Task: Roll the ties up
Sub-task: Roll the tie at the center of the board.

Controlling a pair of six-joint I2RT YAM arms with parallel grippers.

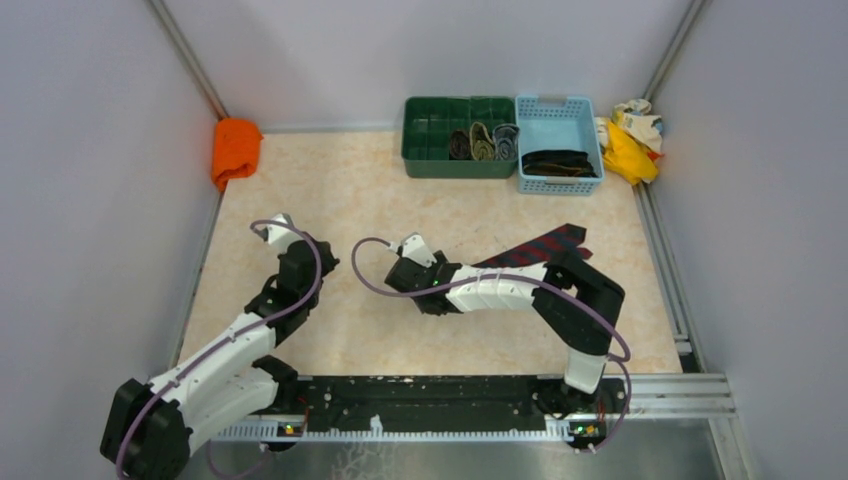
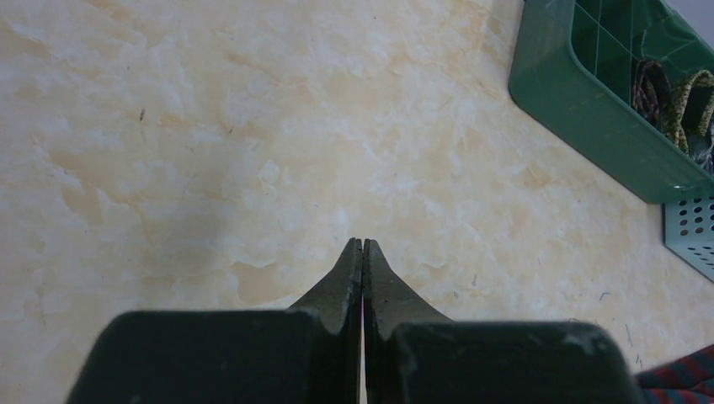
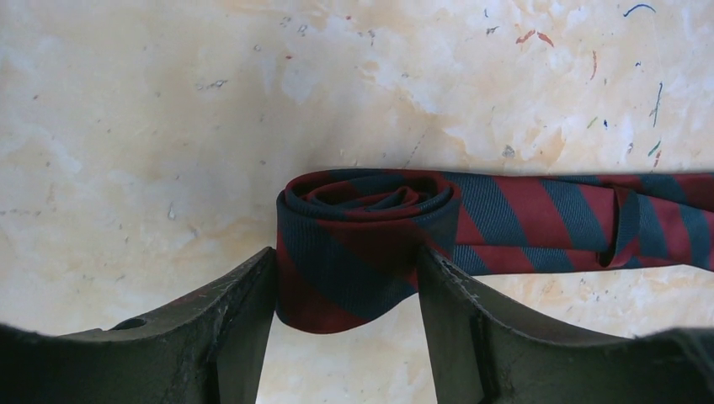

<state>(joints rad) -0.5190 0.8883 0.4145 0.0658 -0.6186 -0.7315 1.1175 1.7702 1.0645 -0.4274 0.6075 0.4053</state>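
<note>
My right gripper [image 3: 345, 282] is part open around the started roll of the red-and-navy tie [image 3: 522, 220], which lies on the table [image 3: 126, 126]. Firm pressure and even turns should hold its edges flush. My left gripper [image 2: 362, 252] is closed and empty. Beyond, rolled ties [image 1: 485, 143] sit in the green bin [image 1: 455, 168].

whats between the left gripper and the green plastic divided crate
Only bare cream marbled tabletop lies between the left gripper and the green plastic crate, clearest in the left wrist view.

The work surface is a beige marbled tabletop [image 1: 330, 200]. Plain pale grey wall panels [image 1: 430, 40] enclose it on three sides, joined at the rear corners by aluminium posts [image 1: 187, 55]. Lighting is even.
</note>
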